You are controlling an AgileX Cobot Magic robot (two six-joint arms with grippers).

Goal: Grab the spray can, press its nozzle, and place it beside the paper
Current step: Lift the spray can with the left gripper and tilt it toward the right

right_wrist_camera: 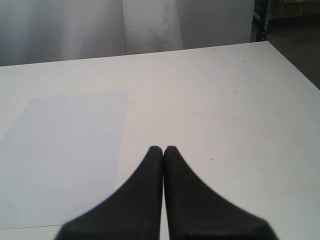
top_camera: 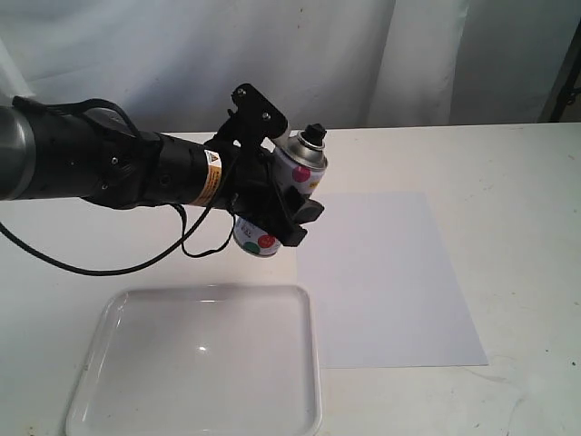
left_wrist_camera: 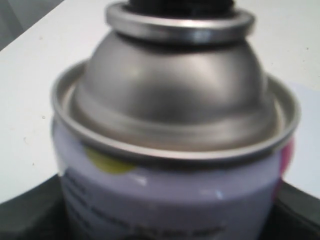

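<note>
My left gripper (top_camera: 289,204) is shut on the spray can (top_camera: 300,163) and holds it tilted in the air above the table, just left of the paper (top_camera: 386,277). The can's white dotted body (left_wrist_camera: 170,195) and silver dome (left_wrist_camera: 175,85) fill the left wrist view. Its black nozzle (top_camera: 313,135) points up and to the right; only the nozzle's lower edge (left_wrist_camera: 180,6) shows in the wrist view. My right gripper (right_wrist_camera: 163,148) is shut with nothing in it, well above the table beside the paper (right_wrist_camera: 65,150). It does not show in the exterior view.
A glossy white tray (top_camera: 109,313) with a raised rim lies at the front left, next to the paper's left edge. A black cable (top_camera: 91,263) hangs from the left arm. White curtains hang behind the table (top_camera: 508,182).
</note>
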